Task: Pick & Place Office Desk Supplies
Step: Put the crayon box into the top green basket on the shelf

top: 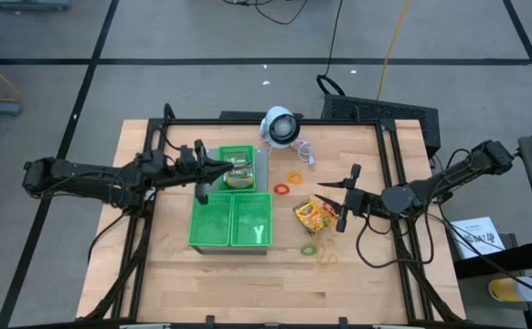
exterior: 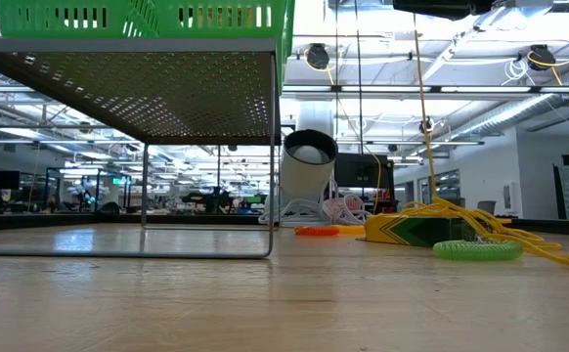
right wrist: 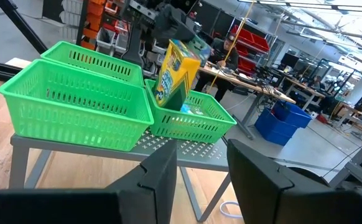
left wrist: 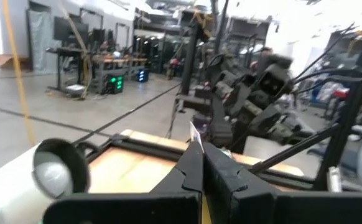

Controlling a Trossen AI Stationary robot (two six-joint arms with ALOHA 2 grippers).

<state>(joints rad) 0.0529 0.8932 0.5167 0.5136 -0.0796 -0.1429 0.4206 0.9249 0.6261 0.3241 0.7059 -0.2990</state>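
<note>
- The left gripper (top: 230, 165) hangs over the far green tray (top: 239, 168), its fingers pinched tight on a crayon box (right wrist: 176, 73) that it holds upright above that tray, apart from the tray's floor.
- From the left wrist, the two dark fingers (left wrist: 190, 171) sit pressed close, with only a thin edge of the held box showing between them.
- Something light blue and white lies inside the same far tray, under the held box.
- Three green trays sit together on a grey perforated stand (exterior: 138, 88): the far tray, and two larger ones, (top: 210, 219) and (top: 251, 220), side by side at the near edge.
- The right gripper (top: 338, 203) hovers just beside a second crayon box (top: 313, 216) lying flat on the wooden table (top: 248, 283); its fingers are partly open with nothing between them.
- An orange rubber band (top: 293, 177) and a red rubber band (top: 281, 189) lie between the trays and the right gripper.
- A green rubber band (top: 309, 249) and a tan-yellow rubber band (top: 327, 258) lie near the table's front, just past the second box.
- A white round device (top: 280, 127) with a cord stands at the table's far edge.
</note>
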